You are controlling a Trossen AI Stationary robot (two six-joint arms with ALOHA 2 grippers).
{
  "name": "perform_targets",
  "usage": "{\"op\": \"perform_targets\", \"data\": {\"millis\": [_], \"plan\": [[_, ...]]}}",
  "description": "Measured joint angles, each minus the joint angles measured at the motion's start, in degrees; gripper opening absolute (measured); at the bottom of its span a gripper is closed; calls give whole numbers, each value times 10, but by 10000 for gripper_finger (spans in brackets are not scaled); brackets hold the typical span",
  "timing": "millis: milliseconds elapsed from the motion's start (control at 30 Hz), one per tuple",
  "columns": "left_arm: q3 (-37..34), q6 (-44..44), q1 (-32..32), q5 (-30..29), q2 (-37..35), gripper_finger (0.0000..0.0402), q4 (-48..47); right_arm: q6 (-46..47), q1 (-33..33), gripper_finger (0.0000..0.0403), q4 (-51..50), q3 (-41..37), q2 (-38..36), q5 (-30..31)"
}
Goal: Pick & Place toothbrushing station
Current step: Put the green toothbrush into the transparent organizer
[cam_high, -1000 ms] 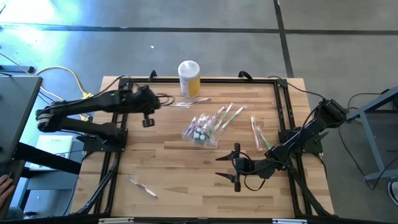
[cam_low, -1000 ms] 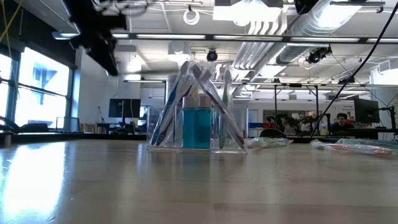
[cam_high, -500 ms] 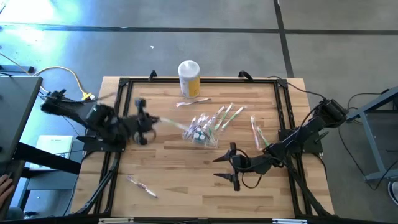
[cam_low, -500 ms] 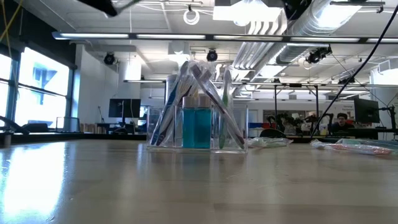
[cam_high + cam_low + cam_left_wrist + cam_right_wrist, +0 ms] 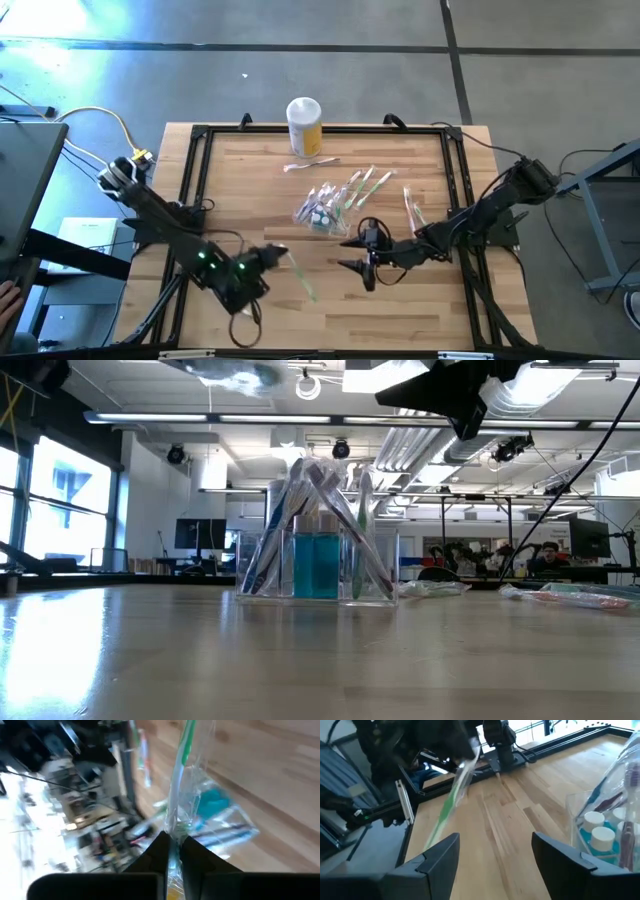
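Left gripper [image 5: 172, 851] is pinched tight on a plastic-wrapped green-handled toothbrush [image 5: 179, 785]. Right gripper [image 5: 496, 851] hangs wide open, holding nothing, near the clear see-through plastic container [image 5: 615, 827].

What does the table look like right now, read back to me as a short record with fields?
left gripper: shut on a wrapped toothbrush, near the table's front left
right gripper: open, empty, just in front of the toothbrushing station
toothbrushing station: clear container at table centre, holding toothbrushes and blue bottles
yellow jar: upright, back edge
loose wrapped toothbrushes: right of the station

A wrapped toothbrush lies between the toothbrushing station [image 5: 322, 214] and yellow jar [image 5: 304, 126].
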Motion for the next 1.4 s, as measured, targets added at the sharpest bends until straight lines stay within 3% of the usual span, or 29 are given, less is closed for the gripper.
{"op": "perform_targets", "data": {"millis": [133,400,567,1400], "plan": [[42,62,-1,-35,62,18,53,0,-9,240,16,0,16,-8],[131,108,-1,-56,135,9,52,-48,-39,240,96,1,38,-69],[140,136,6,-56,143,11,52,-50,-41,240,97,0,39,-106],[140,221,65,1,144,5,155,-67,-42,240,100,0,39,-103]]}}
